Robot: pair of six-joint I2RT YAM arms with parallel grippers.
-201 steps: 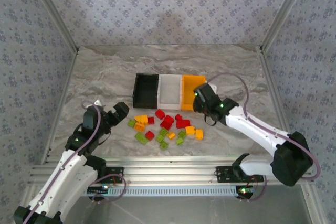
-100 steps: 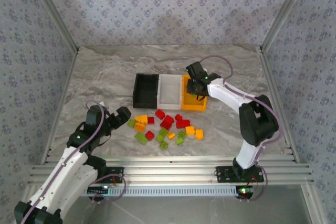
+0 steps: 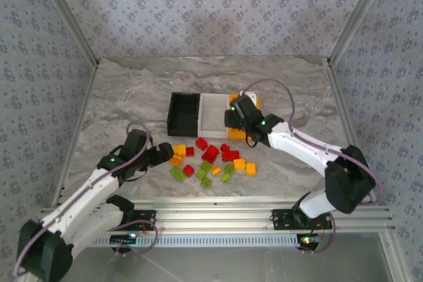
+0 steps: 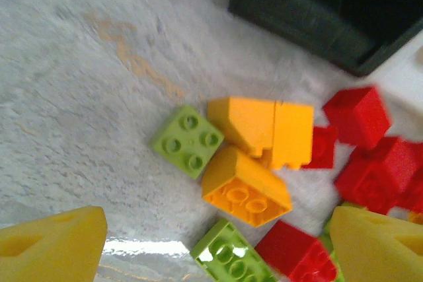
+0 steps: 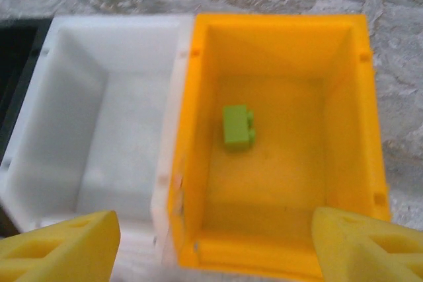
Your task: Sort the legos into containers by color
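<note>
- Top view: legos (image 3: 208, 160), red, orange and green, in a loose heap on the table (image 3: 132, 90), just near of the bins. Black bin (image 3: 184, 113) left, white bin (image 3: 213, 113) middle, orange bin (image 3: 254, 102) right, side by side. Low at the heap's left edge: left gripper (image 3: 162, 154). Over the orange bin's near-left part: right gripper (image 3: 231, 118).
- Left wrist: fingertips (image 4: 53, 242) spread wide, gripping nothing. Between them and below, a tilted orange lego (image 4: 246, 188). Touching its left corner, a green lego (image 4: 188, 139). More orange just behind, reds to the right.
- Right wrist: fingers (image 5: 59, 246) spread, holding nothing. On the orange bin's floor, close to the left wall, a lone green lego (image 5: 238, 125).
- Handling, as judged: light, rigid, hard plastic with slick faces, unlikely to break. Best taken across two flat opposite sides, jaws square to them, never corner to corner nor on the studs. Tight packing, so neighbours likely to be nudged. The tilted orange lego may twist or pop out under a squeeze.
</note>
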